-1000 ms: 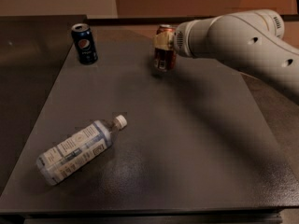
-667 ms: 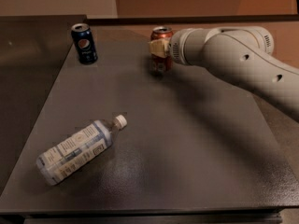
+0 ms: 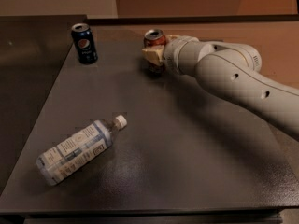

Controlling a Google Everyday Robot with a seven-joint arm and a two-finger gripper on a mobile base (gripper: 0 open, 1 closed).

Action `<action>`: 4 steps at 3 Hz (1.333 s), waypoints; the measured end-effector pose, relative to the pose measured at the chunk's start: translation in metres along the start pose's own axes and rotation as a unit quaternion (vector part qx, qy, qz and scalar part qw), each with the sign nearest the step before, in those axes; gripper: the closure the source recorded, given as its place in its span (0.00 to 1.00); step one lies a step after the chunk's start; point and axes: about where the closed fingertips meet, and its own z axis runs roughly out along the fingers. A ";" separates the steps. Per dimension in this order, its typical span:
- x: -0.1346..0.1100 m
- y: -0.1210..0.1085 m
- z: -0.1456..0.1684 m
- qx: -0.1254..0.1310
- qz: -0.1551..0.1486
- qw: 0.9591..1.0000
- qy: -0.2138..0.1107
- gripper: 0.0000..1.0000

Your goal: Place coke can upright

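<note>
On the table, at eleven o'clock near the far left corner, stands the Pepsi can, upright. At twelve o'clock, close to the far edge and well to the right of the Pepsi can, stands the coke can, upright, with the opening gripper at its right side. Behind the gripper, stretching over the table out toward four o'clock, runs the arm. At eight o'clock, well apart from both cans and nearer the front edge, lies the water bottle on its side, cap toward two o'clock.
</note>
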 end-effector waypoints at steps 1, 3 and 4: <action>0.001 0.006 -0.003 -0.012 0.020 1.000 0.014 0.58; 0.002 0.031 -0.015 -0.043 0.085 0.995 0.021 0.12; 0.003 0.034 -0.016 -0.047 0.085 0.995 0.020 0.00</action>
